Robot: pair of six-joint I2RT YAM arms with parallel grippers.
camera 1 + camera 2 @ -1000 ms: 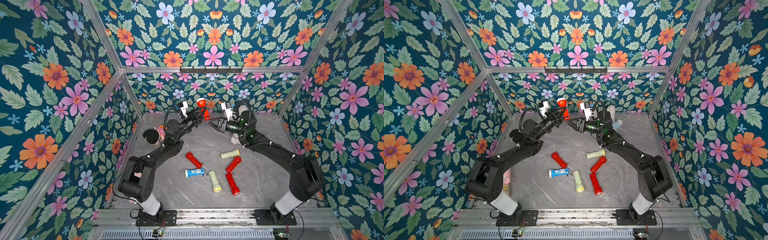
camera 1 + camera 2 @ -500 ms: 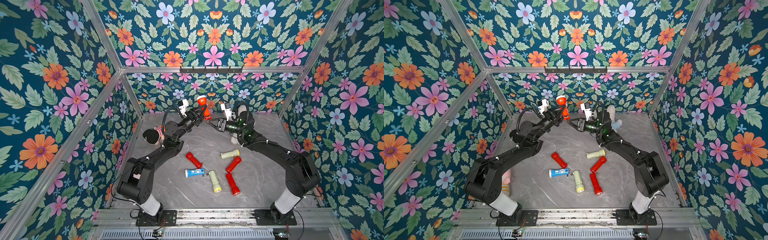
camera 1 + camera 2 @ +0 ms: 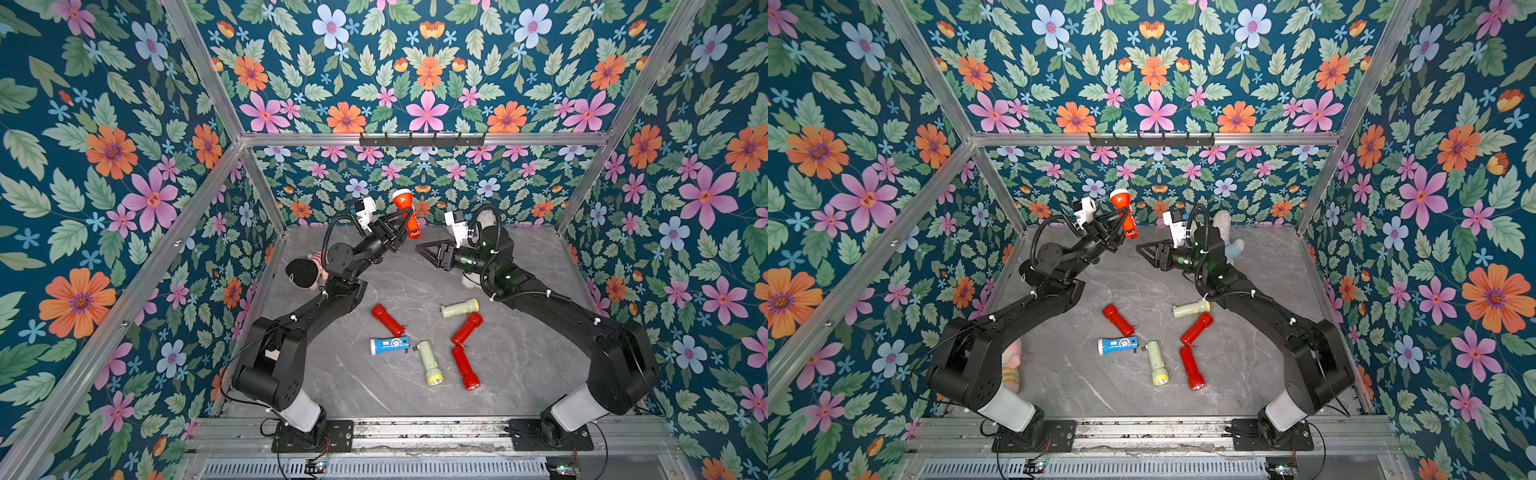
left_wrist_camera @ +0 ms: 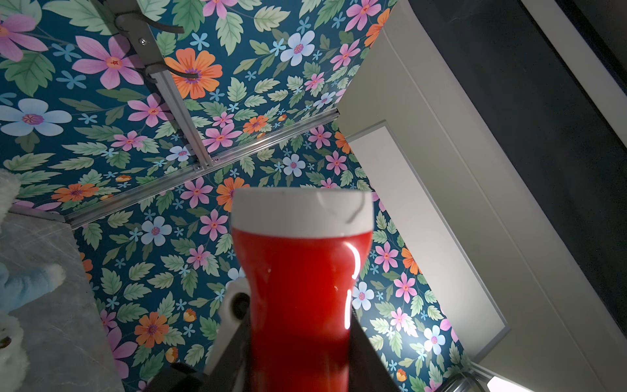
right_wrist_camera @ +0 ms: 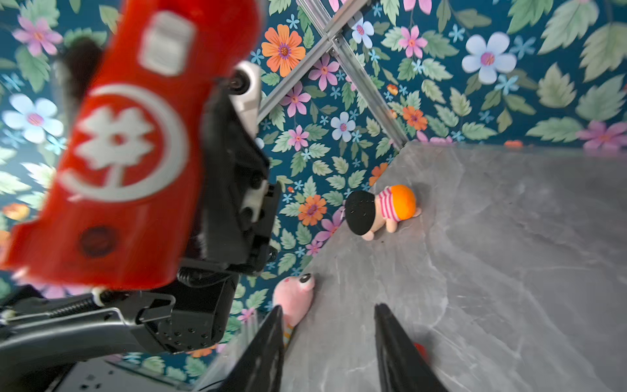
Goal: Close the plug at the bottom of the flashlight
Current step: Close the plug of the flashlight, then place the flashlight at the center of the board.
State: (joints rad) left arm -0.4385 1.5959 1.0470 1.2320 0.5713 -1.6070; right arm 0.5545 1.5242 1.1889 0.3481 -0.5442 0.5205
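Observation:
An orange-red flashlight (image 3: 404,208) with a white head is held up near the back wall, head up, and my left gripper (image 3: 402,226) is shut on its body. It also shows in the other top view (image 3: 1122,210). The left wrist view shows the flashlight (image 4: 302,281) rising between the jaws of the left gripper (image 4: 300,342). My right gripper (image 3: 420,248) stands open and empty, just right of and below the flashlight's bottom end, apart from it. In the right wrist view the flashlight (image 5: 129,152) is blurred and lies off to one side of the right gripper (image 5: 328,307). The plug cannot be made out.
Several loose flashlights lie mid-table: a red one (image 3: 386,320), a blue one (image 3: 388,345), a pale green one (image 3: 430,368), another red one (image 3: 465,368). A black-hatted doll (image 3: 305,272) lies by the left arm, a white plush (image 3: 469,280) behind the right arm, and a pink plush (image 5: 293,298) at the left wall.
My right gripper has sunk slightly. The left gripper and the flashlight have risen slightly.

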